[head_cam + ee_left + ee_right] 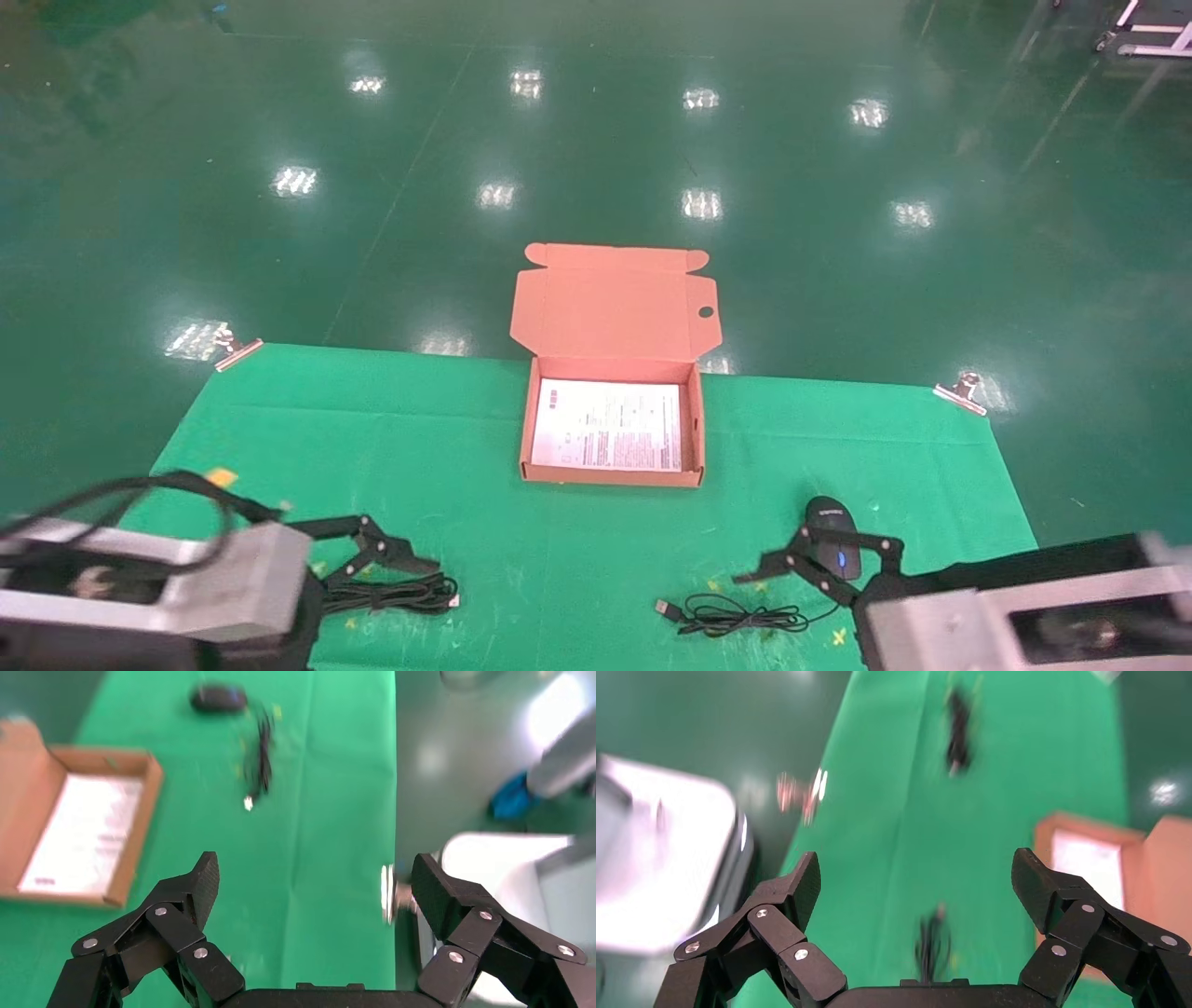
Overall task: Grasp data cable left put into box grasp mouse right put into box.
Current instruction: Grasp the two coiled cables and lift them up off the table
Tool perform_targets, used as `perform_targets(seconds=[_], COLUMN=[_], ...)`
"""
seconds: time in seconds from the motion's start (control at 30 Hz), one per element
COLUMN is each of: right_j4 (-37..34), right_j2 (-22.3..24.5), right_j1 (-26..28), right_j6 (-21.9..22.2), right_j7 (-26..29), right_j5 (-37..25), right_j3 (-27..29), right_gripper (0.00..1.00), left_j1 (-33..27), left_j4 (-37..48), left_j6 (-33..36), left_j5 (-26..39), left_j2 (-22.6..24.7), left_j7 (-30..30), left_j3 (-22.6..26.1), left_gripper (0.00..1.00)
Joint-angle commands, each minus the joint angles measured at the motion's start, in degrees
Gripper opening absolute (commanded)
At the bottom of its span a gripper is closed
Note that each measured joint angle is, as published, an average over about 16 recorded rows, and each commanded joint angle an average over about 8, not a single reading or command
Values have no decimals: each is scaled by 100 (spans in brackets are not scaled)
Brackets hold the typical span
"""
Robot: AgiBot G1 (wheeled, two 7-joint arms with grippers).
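The orange-brown box [610, 477] stands open at the middle of the green cloth, lid [615, 303] folded back, a white printed sheet [610, 436] inside. The data cable [402, 594] lies bundled at the near left, just in front of my open left gripper [391, 557]. The black mouse [835, 543] lies at the near right, its cord [736, 615] coiled toward the middle. My open right gripper [819, 561] hovers around the mouse. The left wrist view shows the open left gripper [316, 881], the mouse [218, 699] and box [133, 846] far off. The right gripper [916, 881] is open over the cord [932, 941].
The green cloth [466, 447] is held by metal clips at the far left [237, 352] and far right [962, 393] corners. Shiny green floor lies beyond the table. A clip [390, 894] shows at the cloth edge in the left wrist view.
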Motion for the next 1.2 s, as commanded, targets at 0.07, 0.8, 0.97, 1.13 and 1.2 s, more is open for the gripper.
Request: perform_targets(seconds=[0.07, 0.8, 0.97, 1.13, 1.2], right_j4=[13, -20, -79, -217, -334], right_j2=[-108, -928, -928, -996, -1050], right_j1=[302, 199, -116, -379, -452], right_j6=[14, 1367, 1818, 2238, 2370], right_j7=[-285, 3, 261, 479, 533], right_j5=[-644, -3628, -3810, -3852, -3841], right_j3=[-448, -1769, -1747, -1690, -1669], right_gripper=[100, 100, 100, 100, 100], left_j1=[-270, -337, -184, -113, -127], left_j4=[-14, -4, 237, 840, 1135], left_j6=[24, -1114, -1263, -1465, -1577], left_j5=[563, 4208, 4432, 4475, 4514], left_j2=[132, 1250, 1387, 1577, 1677], left_j7=[-33, -811, -1158, -1226, -1167], left_j3=[338, 1694, 1742, 1746, 1753], left_gripper=[100, 100, 100, 100, 100])
